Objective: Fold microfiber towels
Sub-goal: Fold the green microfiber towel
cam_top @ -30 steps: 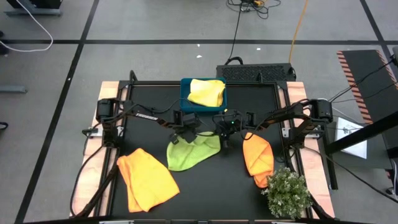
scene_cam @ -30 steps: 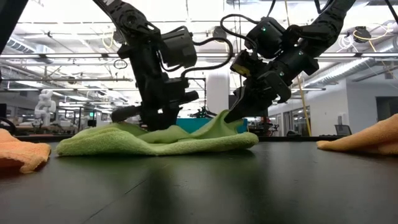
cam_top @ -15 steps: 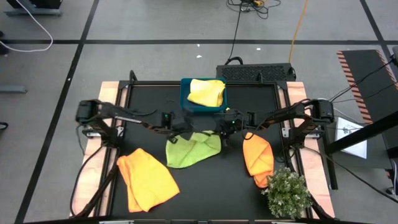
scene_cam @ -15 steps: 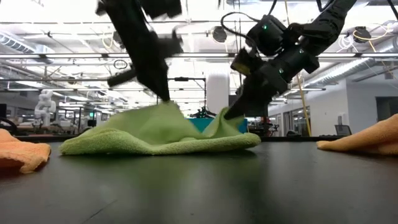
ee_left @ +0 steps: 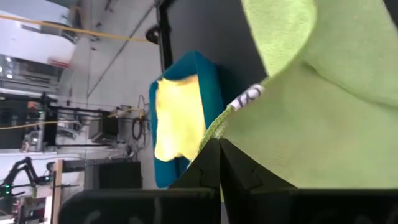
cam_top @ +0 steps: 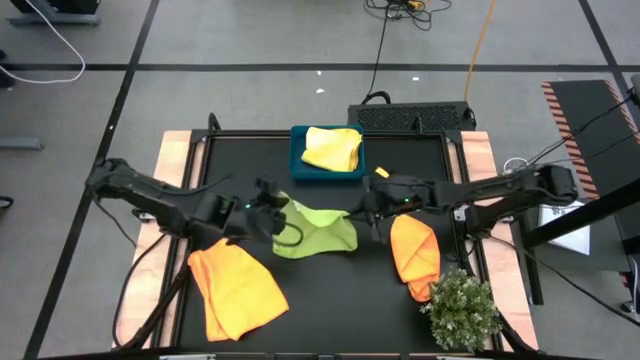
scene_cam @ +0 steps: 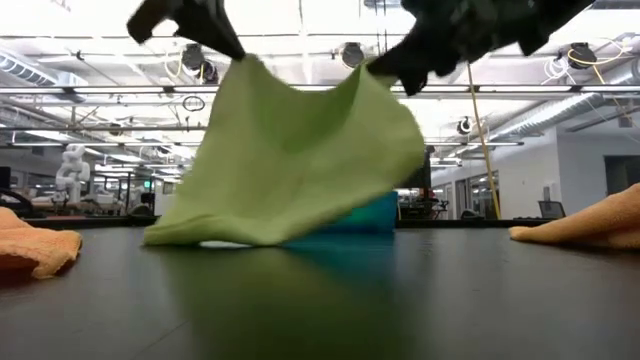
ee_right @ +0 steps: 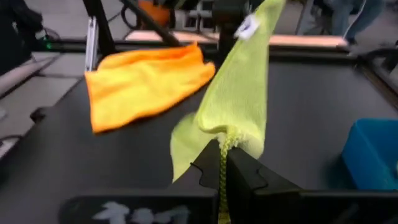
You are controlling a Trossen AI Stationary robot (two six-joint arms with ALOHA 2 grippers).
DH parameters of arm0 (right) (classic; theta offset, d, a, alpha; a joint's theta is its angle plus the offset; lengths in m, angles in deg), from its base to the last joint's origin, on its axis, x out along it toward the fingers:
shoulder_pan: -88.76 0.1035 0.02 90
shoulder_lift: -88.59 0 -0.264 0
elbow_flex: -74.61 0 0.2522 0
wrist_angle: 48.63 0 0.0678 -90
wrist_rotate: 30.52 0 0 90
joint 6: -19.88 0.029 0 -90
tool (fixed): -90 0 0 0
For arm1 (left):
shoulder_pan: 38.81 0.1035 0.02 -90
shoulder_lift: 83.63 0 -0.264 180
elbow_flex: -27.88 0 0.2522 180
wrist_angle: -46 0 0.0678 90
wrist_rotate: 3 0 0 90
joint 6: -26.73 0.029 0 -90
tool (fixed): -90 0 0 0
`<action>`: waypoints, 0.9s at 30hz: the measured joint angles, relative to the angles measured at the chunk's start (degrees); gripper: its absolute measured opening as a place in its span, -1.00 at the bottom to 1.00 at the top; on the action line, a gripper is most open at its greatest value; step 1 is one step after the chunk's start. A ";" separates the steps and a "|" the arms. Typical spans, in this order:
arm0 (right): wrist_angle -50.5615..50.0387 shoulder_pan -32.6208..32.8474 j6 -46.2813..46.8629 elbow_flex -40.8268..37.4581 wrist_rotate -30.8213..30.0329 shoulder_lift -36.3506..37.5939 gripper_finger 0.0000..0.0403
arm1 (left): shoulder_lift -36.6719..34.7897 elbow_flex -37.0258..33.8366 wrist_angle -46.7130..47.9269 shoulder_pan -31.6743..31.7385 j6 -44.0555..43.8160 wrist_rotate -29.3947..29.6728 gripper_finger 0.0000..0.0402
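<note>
My left gripper (cam_top: 272, 214) and right gripper (cam_top: 369, 208) are each clamped on a top corner of the green towel (scene_cam: 290, 165), holding it raised just in front of the tray (cam_top: 300, 172). Its lower edge rests on the table (scene_cam: 400, 300). The yellow towel (cam_top: 332, 148) lies in the tray; two orange towels (cam_top: 235, 288) lie farther from it.

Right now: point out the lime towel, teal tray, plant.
lime green towel (scene_cam: 300, 160), low view, middle of the lifted sheet
teal tray (cam_top: 300, 172), high view, left rim
plant (cam_top: 462, 310), high view, foliage centre
</note>
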 joint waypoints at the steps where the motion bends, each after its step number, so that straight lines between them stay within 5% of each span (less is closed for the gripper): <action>1: -0.01 0.48 0.29 0.00 -0.31 0.85 -1.00 | -0.37 -0.03 0.95 -1.29 -1.19 0.68 -1.00; 7: 1.54 2.14 1.07 0.00 -0.67 4.72 -1.00 | -1.79 -0.11 1.51 -6.93 -6.19 5.26 -1.00; 12: 1.40 2.78 -0.27 0.00 -9.31 5.75 -1.00 | -3.61 -0.04 1.83 -9.41 -9.40 13.73 -1.00; 27: 0.58 2.10 -4.13 2.32 -15.31 5.99 -1.00 | -11.17 -0.04 0.95 -12.08 -7.10 26.87 -1.00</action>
